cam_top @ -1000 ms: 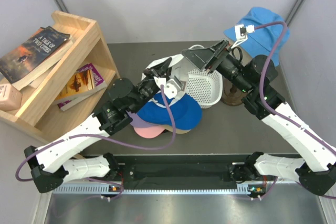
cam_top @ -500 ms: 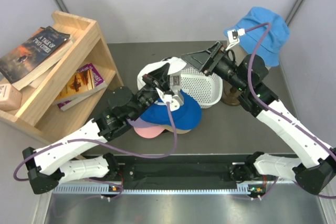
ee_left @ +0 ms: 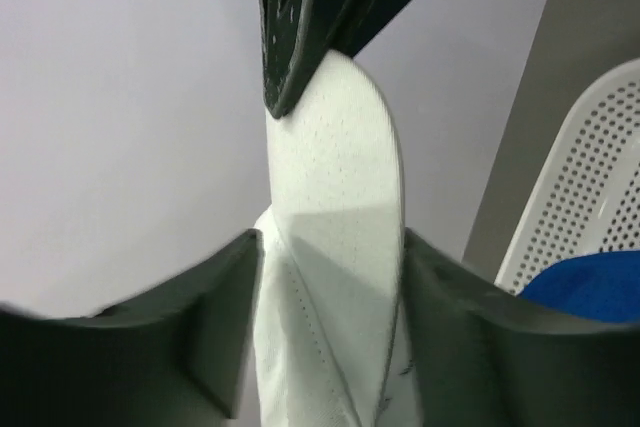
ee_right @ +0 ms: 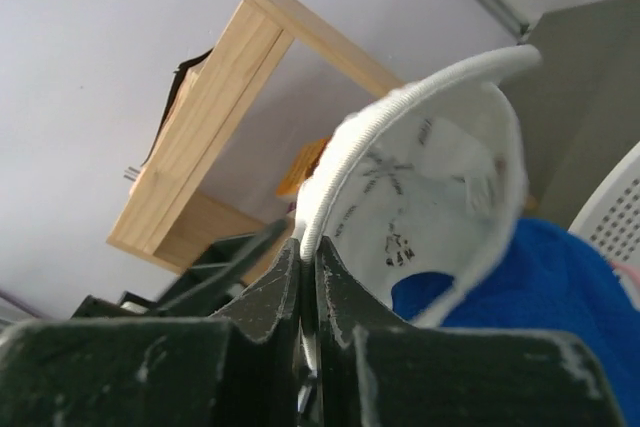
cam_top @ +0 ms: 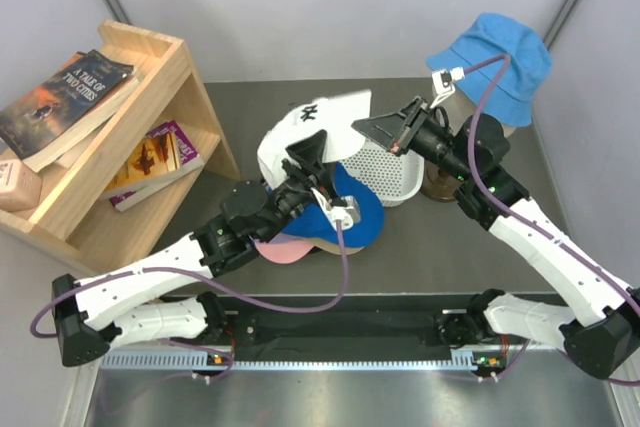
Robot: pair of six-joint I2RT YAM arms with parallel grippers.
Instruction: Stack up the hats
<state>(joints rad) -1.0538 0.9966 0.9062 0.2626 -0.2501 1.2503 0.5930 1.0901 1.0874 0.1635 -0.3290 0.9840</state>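
A white hat [cam_top: 312,125] hangs in the air above the pile, brim [cam_top: 345,107] toward the right. My right gripper [cam_top: 378,131] is shut on its rim; in the right wrist view the jaws [ee_right: 308,259] pinch the white edge of the hat [ee_right: 430,177]. My left gripper [cam_top: 305,155] stands under the hat with its fingers parted, the white fabric [ee_left: 335,207] running between them [ee_left: 330,277]. Below lies the pile of hats: royal blue [cam_top: 350,212] on top, then pink [cam_top: 285,249], with lavender [cam_top: 258,235] and tan [cam_top: 345,246] edges showing.
A white perforated basket [cam_top: 392,169] sits behind the pile. A mannequin head wearing a blue bucket hat [cam_top: 497,59] stands on a wooden stand [cam_top: 440,187] at the right. A wooden bookshelf [cam_top: 110,147] with books fills the left side.
The white hat has risen and tilted up over the pile. My right gripper has closed on its rim, and my left gripper's fingers have spread apart and moved toward the front.
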